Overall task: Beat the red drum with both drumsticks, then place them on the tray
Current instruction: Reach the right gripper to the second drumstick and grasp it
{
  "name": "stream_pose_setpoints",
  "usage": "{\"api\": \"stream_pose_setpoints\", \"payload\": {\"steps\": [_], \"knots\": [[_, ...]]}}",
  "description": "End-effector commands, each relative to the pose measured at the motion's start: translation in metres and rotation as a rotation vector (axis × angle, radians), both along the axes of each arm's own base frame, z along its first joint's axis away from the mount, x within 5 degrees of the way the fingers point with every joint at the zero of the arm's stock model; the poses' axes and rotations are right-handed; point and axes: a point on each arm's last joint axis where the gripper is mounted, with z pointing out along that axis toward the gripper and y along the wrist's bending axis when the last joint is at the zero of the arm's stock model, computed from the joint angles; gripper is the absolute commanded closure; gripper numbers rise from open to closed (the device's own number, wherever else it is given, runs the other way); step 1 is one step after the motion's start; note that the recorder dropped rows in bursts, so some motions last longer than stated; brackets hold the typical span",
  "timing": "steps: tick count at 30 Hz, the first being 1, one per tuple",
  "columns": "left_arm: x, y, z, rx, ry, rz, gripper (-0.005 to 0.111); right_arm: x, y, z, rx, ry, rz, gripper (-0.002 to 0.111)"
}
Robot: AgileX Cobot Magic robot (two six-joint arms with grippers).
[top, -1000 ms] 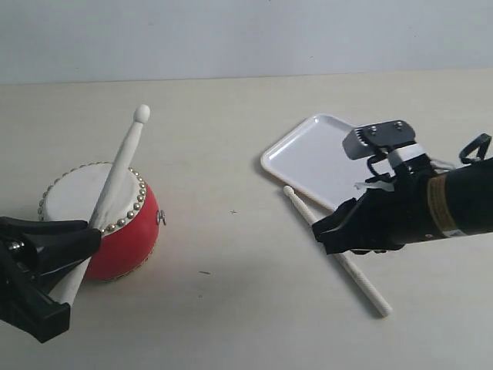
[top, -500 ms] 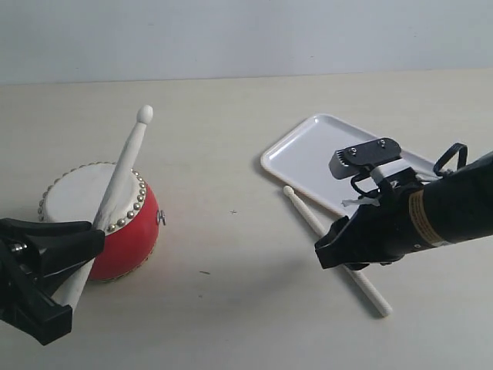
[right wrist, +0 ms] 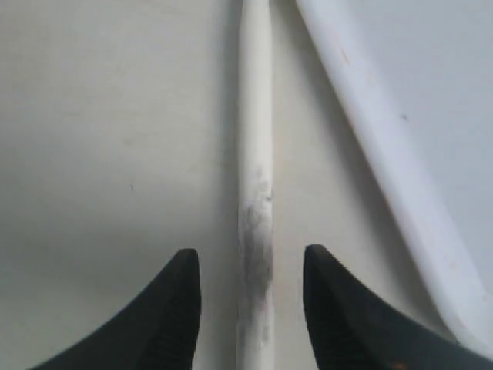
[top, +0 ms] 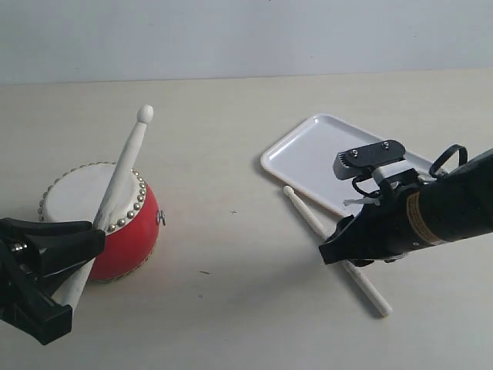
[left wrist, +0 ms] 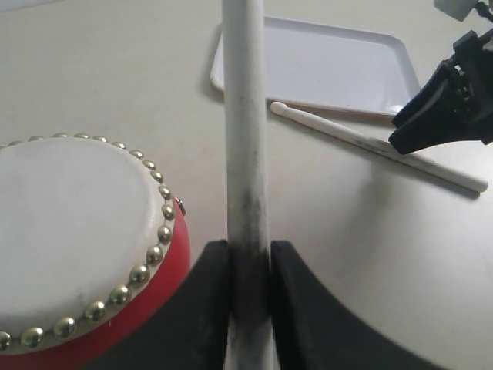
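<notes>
The red drum (top: 108, 220) (left wrist: 77, 239) with its off-white skin and brass studs stands at the left. My left gripper (top: 85, 239) (left wrist: 250, 254) is shut on one drumstick (top: 119, 181) (left wrist: 245, 116), which slants up over the drum's right edge, tip raised. The second drumstick (top: 312, 223) (right wrist: 255, 177) lies flat on the table beside the near edge of the white tray (top: 308, 154) (right wrist: 400, 177). My right gripper (top: 339, 250) (right wrist: 250, 266) is open and straddles that stick's shaft, a finger on each side with gaps between.
The beige table (top: 231, 293) runs back to a pale wall. The tray (left wrist: 323, 62) lies at the right behind my right arm. A small dark speck (top: 204, 272) marks the table near the drum.
My right gripper has come down and slightly forward over the lying drumstick. The left gripper and its stick have shifted only slightly.
</notes>
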Motion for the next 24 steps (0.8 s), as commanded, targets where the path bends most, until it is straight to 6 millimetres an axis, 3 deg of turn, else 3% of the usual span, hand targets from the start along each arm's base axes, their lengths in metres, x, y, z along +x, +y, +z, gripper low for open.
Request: {"api": "stream_pose_setpoints", "payload": {"steps": [1, 9, 16, 24], "knots": [[0.0, 0.0, -0.001, -0.008, 0.005, 0.004, 0.107, 0.007, 0.002, -0.008, -0.008, 0.02, 0.019, 0.067], [0.0, 0.0, -0.001, -0.006, 0.003, 0.001, 0.107, 0.009, 0.003, -0.036, -0.033, 0.113, 0.015, 0.072], [0.0, 0.0, -0.001, -0.004, 0.004, 0.002, 0.107, 0.005, 0.006, -0.047, -0.024, 0.155, 0.073, 0.107], [0.0, 0.0, -0.001, -0.004, 0.004, 0.002, 0.107, 0.004, 0.007, -0.048, -0.018, 0.16, 0.094, 0.108]]}}
